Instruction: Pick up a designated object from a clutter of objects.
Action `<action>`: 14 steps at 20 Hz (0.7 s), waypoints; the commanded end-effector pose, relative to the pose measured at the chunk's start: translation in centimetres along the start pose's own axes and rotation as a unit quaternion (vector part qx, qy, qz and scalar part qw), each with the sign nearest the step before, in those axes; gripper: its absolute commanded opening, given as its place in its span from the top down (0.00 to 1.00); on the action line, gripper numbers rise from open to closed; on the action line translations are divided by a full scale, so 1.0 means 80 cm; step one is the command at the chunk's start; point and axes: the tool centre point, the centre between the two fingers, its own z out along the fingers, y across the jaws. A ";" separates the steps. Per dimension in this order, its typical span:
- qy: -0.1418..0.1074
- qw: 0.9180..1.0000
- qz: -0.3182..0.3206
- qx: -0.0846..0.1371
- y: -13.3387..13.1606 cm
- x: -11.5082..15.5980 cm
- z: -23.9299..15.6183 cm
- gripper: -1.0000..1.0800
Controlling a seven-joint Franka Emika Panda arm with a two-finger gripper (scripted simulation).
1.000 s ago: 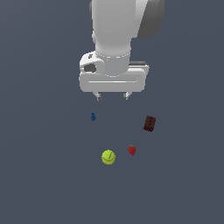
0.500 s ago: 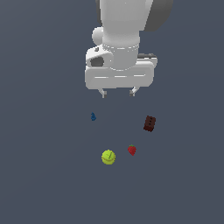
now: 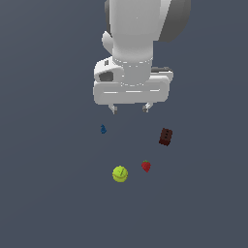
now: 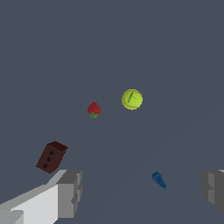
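Note:
The yellow-green ball [image 3: 120, 174] with a dark curved seam lies on the grey floor near the front; it also shows in the wrist view [image 4: 131, 99]. A red strawberry [image 3: 146, 166] sits just to its right in the exterior view and also shows in the wrist view [image 4: 93, 109]. A dark brown block [image 3: 165, 137] lies further right. A tiny blue figure [image 3: 103, 129] lies to the left. My gripper [image 3: 130, 108] hangs open and empty, high above the floor behind the ball. Its grey fingers [image 4: 70, 192] frame the wrist view.
The dark brown block [image 4: 51, 156] and the blue figure [image 4: 159, 180] lie nearer the gripper than the ball in the wrist view. The plain dark grey floor [image 3: 53, 203] extends all around the items.
The arm has shifted a little to the exterior view's right and slightly forward. The jaws stay open. The four items have not moved.

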 end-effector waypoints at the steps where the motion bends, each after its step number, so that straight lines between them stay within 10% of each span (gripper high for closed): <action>1: -0.002 1.000 0.005 0.000 0.002 0.008 0.011 0.04; 14: -0.013 0.998 0.053 0.001 0.025 0.072 0.130 0.04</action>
